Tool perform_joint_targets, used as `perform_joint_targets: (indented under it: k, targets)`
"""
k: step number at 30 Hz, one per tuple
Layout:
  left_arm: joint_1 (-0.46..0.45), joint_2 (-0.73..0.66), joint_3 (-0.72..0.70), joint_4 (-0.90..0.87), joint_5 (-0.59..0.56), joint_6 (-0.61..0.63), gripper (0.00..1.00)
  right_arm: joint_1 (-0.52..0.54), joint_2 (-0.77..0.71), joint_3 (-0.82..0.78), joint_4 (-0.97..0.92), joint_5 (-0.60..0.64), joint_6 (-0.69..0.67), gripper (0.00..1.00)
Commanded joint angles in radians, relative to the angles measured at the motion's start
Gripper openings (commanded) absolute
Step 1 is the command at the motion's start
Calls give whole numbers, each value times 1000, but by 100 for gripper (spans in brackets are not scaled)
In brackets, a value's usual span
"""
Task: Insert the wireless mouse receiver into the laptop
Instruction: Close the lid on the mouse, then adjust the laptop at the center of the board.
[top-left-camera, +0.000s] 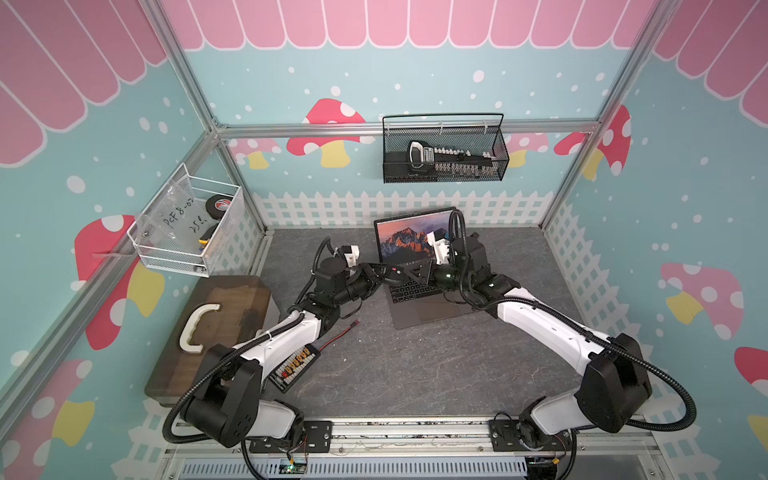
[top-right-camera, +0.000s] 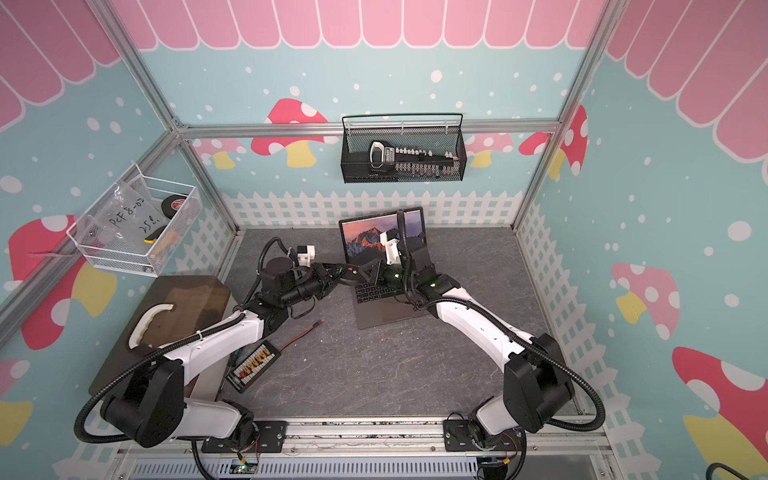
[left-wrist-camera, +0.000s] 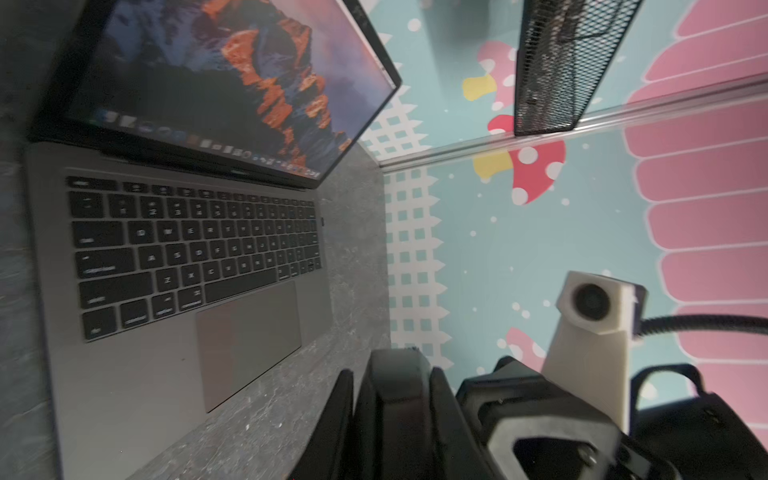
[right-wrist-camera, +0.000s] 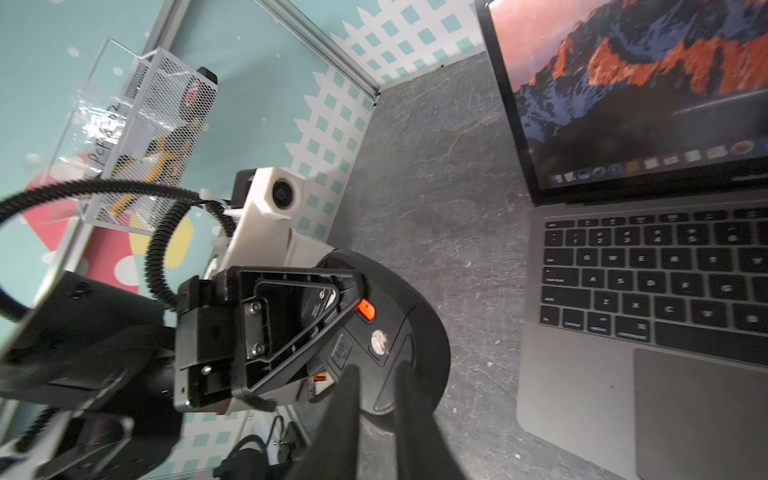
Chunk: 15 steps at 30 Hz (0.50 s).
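**Left jaws.** Narrow, clamped on the mouse (right-wrist-camera: 415, 316), one jaw along each flank in the left wrist view. Mouse presented with its underside turned toward the right arm.

**Mouse.** Black oval with an orange light on its underside. Held above the left side of the laptop (top-left-camera: 415, 316), seemingly clear of the desk (top-left-camera: 415, 365).

**Wireless mouse receiver** (right-wrist-camera: 340, 351)**.** Tiny dark rectangular stub, apparently seated in a recess of the mouse's underside, near the orange light. Too small to identify with full certainty.
- Handling, as judged: very light, rigid and smooth-sided. Easily dropped or flicked away, with little surface to hold.
- Hold, as judged: best pinched at the very tips, across the flat faces of the short cap. Best drawn straight out of the recess, with the plug end left free for the port.

**Right jaws.** Partly open in the right wrist view, with a clear gap and nothing between them. Tips just short of the mouse's underside, close beside the stub. Touching or not: cannot tell.

**Laptop.** Slim dark-grey body with black keys and a large trackpad. Lid up, with the orange mountain wallpaper lit. Flat on the desk toward the back wall. No port visible in any view, so the target side is undetermined.
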Motion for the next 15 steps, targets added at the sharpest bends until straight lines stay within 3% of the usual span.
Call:
perform_joint_targets:
  k: [1, 7, 12, 15]
  targets:
    - [-119, -45, 114, -495, -400, 316, 0, -24, -71, -60, -62, 127, -32, 57]
    - [-337, 77, 182, -817, -767, 378, 0, -44, -126, -113, -281, 350, -85, 98]
    - [-517, 252, 254, -1009, -949, 332, 0, -87, -189, -210, -320, 455, -58, 99]
    - [-582, 335, 285, -1052, -991, 298, 0, -154, -235, -271, -311, 468, -55, 99]
